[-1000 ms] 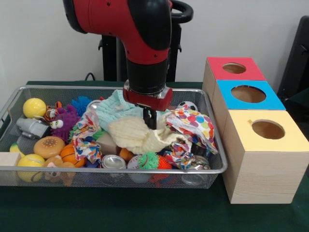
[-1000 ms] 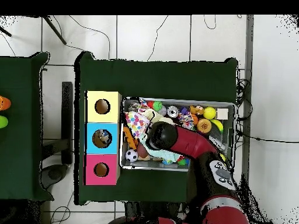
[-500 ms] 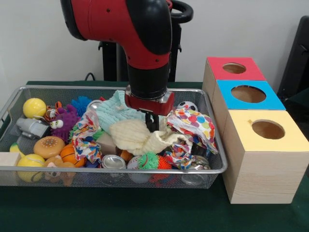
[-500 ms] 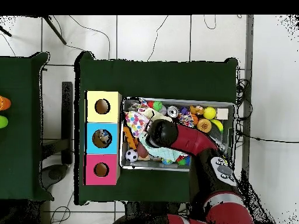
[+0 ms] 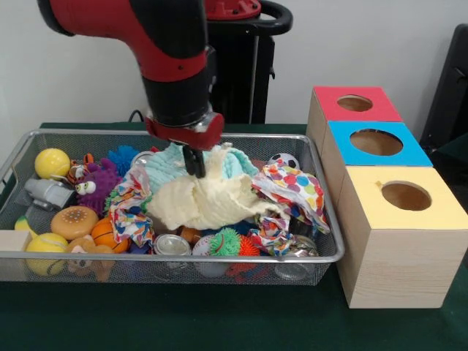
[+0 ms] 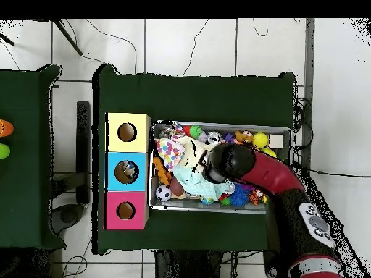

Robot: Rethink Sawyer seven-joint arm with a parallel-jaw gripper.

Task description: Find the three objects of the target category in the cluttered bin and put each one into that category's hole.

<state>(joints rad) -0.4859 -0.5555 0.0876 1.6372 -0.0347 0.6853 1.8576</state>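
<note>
From the front, the gripper [image 5: 194,165] is pinched shut on a raised fold of the pale yellow cloth [image 5: 208,201], which sits mid-way along the wire bin [image 5: 322,212], draped over the teal cloth [image 5: 175,162] and beside the spotted cloth [image 5: 296,186]. It looks light, limp and easily snagged; I'd reckon a hold on a bunched peak like this is the sound one, since a flat edge would slip free and the trailing part may drag the cans and balls.

From overhead, the arm covers the gripper, so its grip can't be told there. The pale yellow cloth shows just beside the arm's end, towards the three boxes [image 6: 127,171] on the green surface [image 6: 196,94].
</note>
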